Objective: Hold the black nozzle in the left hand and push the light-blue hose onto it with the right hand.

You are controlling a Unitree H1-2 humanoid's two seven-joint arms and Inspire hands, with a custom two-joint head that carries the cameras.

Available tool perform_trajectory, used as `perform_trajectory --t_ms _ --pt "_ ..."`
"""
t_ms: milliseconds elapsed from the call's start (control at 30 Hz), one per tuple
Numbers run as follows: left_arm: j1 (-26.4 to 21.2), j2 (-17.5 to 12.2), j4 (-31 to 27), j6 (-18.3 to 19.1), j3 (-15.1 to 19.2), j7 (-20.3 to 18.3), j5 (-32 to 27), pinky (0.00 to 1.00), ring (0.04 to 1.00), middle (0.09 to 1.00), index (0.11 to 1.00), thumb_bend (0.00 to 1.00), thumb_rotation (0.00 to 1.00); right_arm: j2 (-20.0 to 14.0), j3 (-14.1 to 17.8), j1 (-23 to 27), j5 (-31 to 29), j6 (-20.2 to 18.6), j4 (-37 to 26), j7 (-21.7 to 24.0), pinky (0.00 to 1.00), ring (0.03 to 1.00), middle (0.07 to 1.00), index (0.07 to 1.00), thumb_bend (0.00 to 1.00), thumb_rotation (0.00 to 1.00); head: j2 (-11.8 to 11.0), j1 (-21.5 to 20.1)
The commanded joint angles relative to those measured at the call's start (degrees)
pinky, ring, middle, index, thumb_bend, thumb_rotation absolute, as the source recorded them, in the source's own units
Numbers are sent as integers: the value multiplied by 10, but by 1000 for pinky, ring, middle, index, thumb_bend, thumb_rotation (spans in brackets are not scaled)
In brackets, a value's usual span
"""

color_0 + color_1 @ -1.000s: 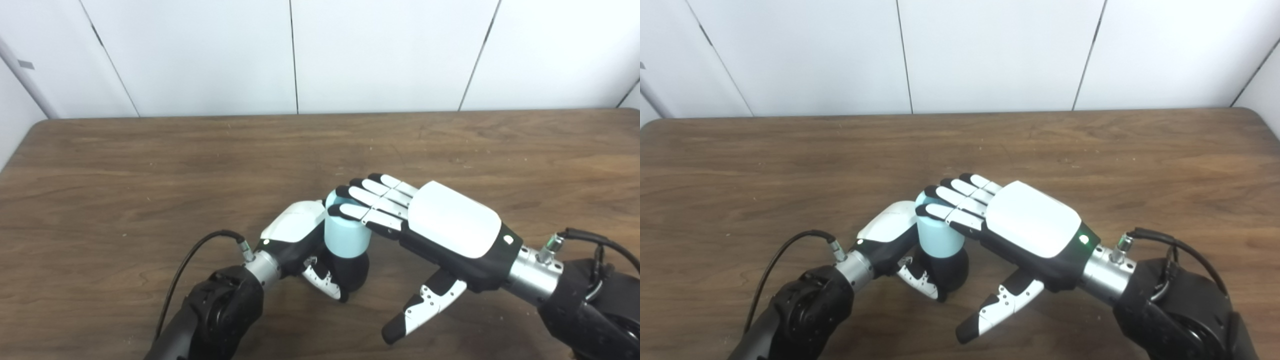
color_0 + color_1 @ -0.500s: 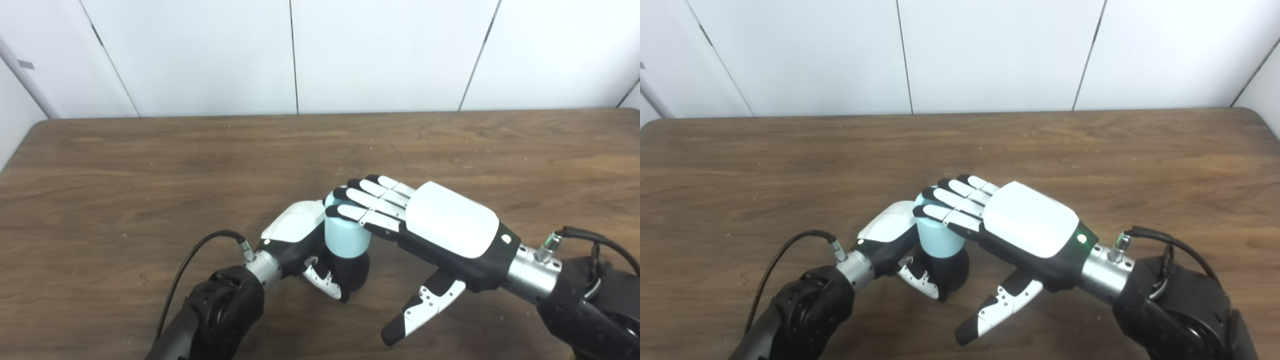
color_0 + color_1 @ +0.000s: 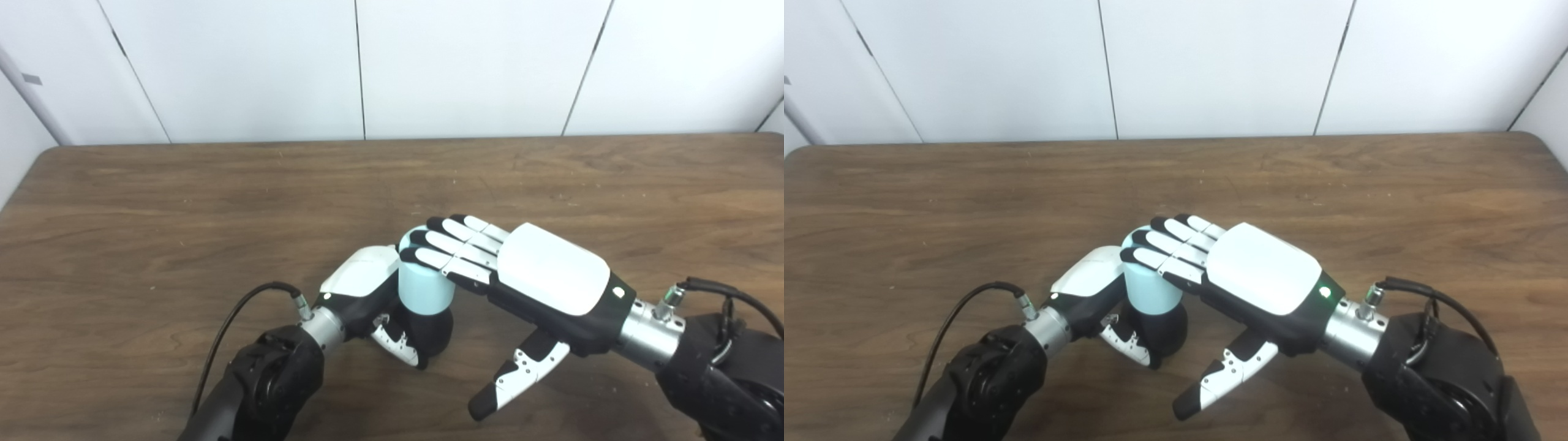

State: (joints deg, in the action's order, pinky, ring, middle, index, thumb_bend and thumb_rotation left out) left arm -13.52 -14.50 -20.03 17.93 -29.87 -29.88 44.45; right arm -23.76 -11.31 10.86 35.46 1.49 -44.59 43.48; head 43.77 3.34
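On the wooden table [image 3: 184,202], the right hand [image 3: 527,275] lies flat, fingers spread, atop the upright light-blue hose [image 3: 424,288], apparently to press it down. Below the hose, the left hand [image 3: 373,294] wraps the black nozzle [image 3: 435,334], steadying it.

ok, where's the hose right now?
The hose stands upright near the table's centre front, on the nozzle that the left hand grips, with the right hand's flat fingers across its top.
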Motion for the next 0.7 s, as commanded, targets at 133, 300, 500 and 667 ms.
perform_trajectory --t_ms 133,300,500,667 --pt "8 -6 25 2 -10 -30 -8 1000 687 554 447 511 0 -17 3 -14 5 13 19 -19 1000 1000 994 962 637 971 1 2" --pt "8 -6 25 -2 -6 -29 -14 1000 682 550 449 512 0 -20 0 -23 6 4 32 -24 1000 1000 990 962 631 969 2 2" --pt "8 -5 28 -5 -5 -28 -15 1000 680 554 448 511 0 -16 -3 -26 6 -12 27 -18 1000 1000 988 964 624 966 2 1" --pt "8 -5 25 0 -6 -31 -12 1000 680 559 446 509 0 -14 -6 -30 6 -19 22 -17 1000 1000 987 963 625 961 3 0"
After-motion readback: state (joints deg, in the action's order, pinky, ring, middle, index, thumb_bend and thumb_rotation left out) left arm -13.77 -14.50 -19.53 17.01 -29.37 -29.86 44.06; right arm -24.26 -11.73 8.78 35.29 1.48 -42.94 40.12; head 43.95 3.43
